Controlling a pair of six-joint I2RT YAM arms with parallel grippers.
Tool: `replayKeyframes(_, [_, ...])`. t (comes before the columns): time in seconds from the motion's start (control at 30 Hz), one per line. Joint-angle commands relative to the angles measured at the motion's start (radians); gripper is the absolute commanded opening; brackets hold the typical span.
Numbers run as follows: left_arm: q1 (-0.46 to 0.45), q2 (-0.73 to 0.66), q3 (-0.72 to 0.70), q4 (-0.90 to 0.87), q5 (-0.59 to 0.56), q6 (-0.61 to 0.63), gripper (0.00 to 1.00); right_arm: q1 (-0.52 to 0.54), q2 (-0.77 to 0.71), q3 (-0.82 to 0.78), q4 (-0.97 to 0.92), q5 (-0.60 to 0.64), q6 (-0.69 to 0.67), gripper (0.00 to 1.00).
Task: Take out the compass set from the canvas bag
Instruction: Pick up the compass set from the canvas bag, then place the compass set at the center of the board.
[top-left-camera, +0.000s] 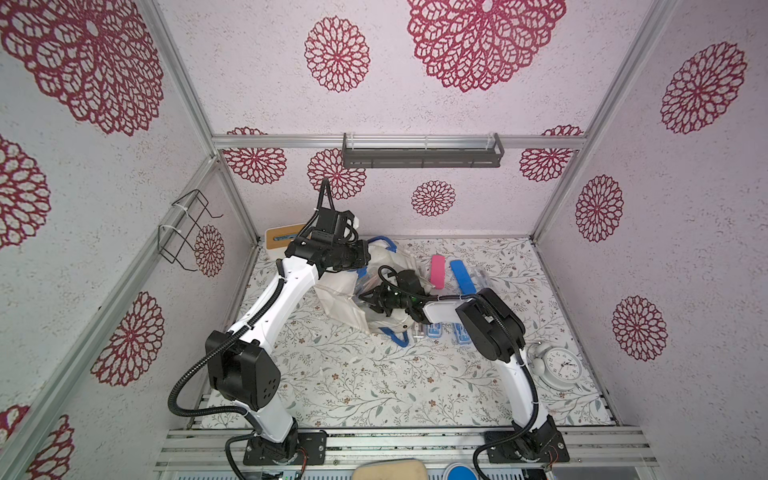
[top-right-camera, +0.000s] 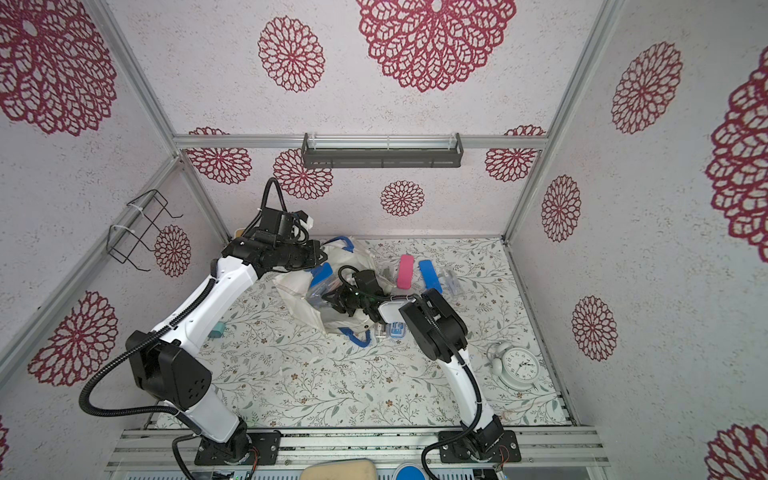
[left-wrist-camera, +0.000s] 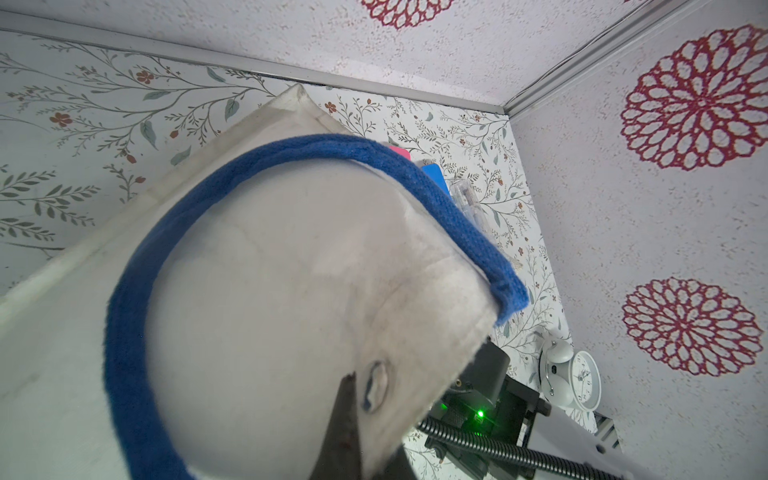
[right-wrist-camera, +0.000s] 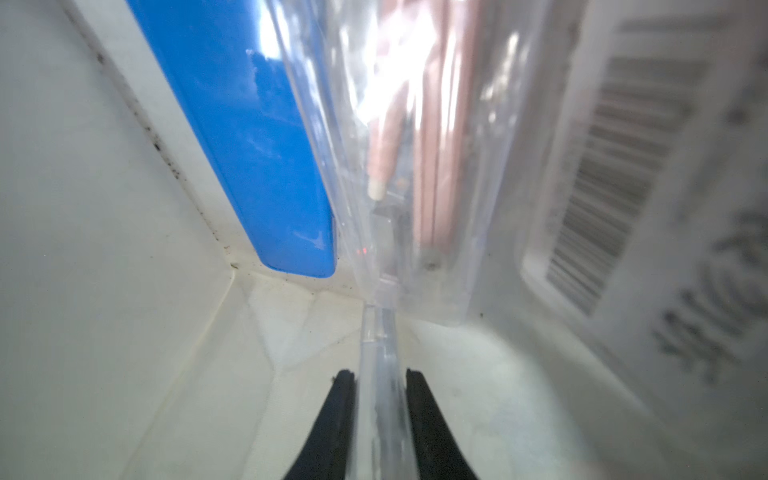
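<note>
In the left wrist view, the left gripper (left-wrist-camera: 359, 388) shows one dark finger (left-wrist-camera: 345, 419). The canvas bag (left-wrist-camera: 270, 291) covers the rest, and the lower picture edge cuts the finger off.

In the right wrist view, the right gripper (right-wrist-camera: 380, 374) is cut off at the same edge. In both top views its tips are too small to resolve.

Glare blurs the contents of the compass set (right-wrist-camera: 415, 174). The print on the label (right-wrist-camera: 623, 174) is unreadable.

The tan-topped white box (top-left-camera: 276, 240) at the table's far-left corner sits mostly behind the left arm. The teal item (top-right-camera: 216, 330) near the table's left edge lies half under that arm, identity undetermined.
</note>
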Motion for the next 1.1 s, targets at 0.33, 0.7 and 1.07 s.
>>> replayKeyframes(0.33, [0.117,-0.073,-0.032,0.039,-0.01,-0.029,0.0,-0.081,-0.304,-0.112,-0.116,-0.033,-0.099,0.13])
replayKeyframes(0.7, [0.211,-0.117,-0.063,0.047,0.017,-0.013,0.0,-0.226,-0.623,-0.207,-0.407,-0.044,-0.33,0.12])
replayKeyframes(1.07, [0.231,-0.148,-0.071,0.082,0.091,-0.04,0.0,-0.245,-0.605,-0.222,-0.241,-0.146,-0.235,0.13])
